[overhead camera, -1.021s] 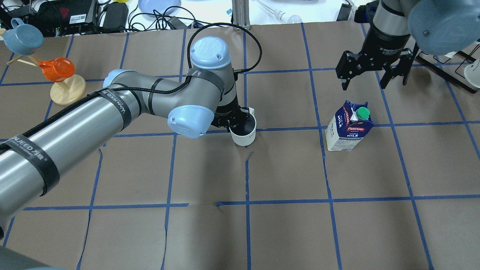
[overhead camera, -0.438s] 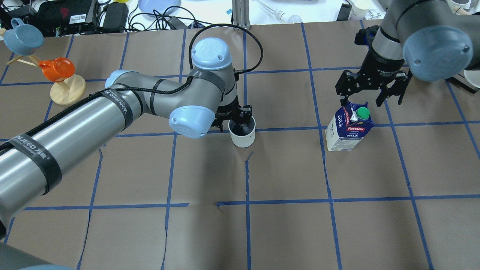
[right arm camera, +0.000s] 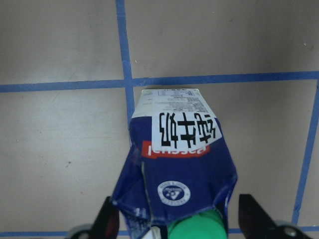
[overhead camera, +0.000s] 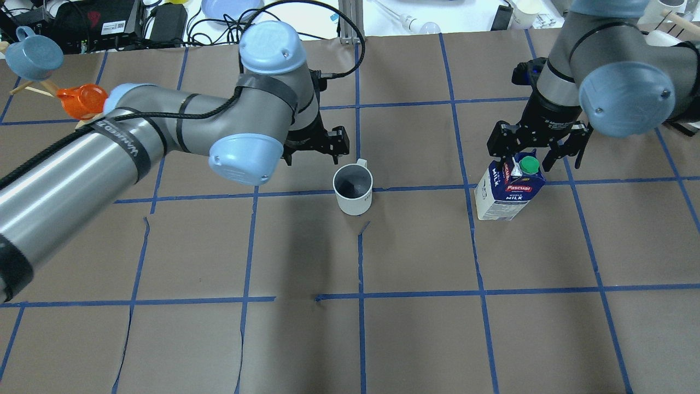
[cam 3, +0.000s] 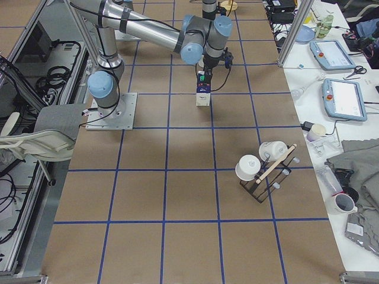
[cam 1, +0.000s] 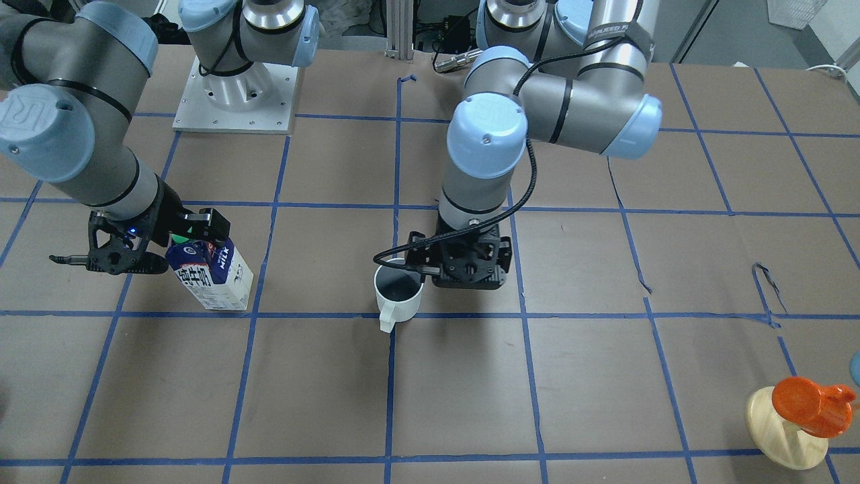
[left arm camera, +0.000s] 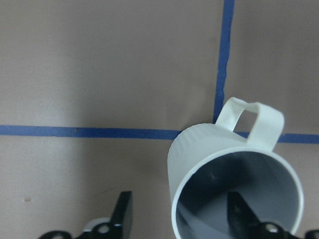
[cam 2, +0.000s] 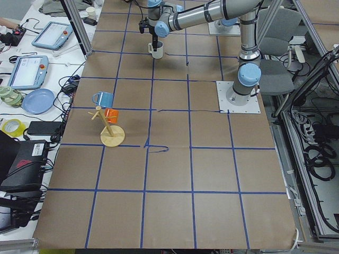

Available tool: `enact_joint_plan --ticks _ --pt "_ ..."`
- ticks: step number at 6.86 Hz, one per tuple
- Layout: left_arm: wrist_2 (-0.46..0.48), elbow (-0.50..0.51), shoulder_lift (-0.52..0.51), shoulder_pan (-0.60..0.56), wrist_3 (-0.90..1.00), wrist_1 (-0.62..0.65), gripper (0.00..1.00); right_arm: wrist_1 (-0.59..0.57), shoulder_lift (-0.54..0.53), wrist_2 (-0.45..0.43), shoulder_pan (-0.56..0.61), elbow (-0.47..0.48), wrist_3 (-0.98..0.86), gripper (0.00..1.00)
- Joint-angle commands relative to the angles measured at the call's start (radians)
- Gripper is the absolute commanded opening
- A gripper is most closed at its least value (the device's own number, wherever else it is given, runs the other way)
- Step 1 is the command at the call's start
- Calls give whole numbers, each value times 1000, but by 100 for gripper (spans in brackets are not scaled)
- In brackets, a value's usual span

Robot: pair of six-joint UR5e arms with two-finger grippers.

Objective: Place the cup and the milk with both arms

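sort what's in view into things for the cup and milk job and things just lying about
For the job:
cup
milk carton
left gripper, open
right gripper, open over the carton's top

Lying about:
orange cup on its wooden stand
blue mug
blue plate
cup rack

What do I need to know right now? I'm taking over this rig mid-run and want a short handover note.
Left gripper: open and empty, close by the cup.
Right gripper: open, with its fingers on either side of the milk carton's top and a gap on both sides.
Cup: upright on the table at a blue tape crossing, handle pointing away from the robot.
Milk carton: standing on the table, to the robot's right of the cup.
Done: the cup stands free of any gripper.
Left: probably shut the right gripper on the carton and place it. The target spot cannot be told.
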Motion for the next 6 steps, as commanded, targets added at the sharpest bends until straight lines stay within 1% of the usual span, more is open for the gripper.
enact_joint_plan --ticks 1,2,3,4,5,6 --pt "-5 7 145 142 228 -159 100 5 -1 -2 1 5 1 41" --pt "1 19 217 167 282 -246 100 8 -1 -2 1 2 1 37" --pt "0 56 277 208 354 -300 100 4 -1 2 1 -9 6 37" --pt "-8 67 294 248 362 -299 100 11 7 11 13 -53 13 37" --pt "4 71 302 276 362 -300 100 15 30 13 30 -111 27 37" --pt "9 61 308 282 361 -302 100 16 65 25 73 -176 45 37"
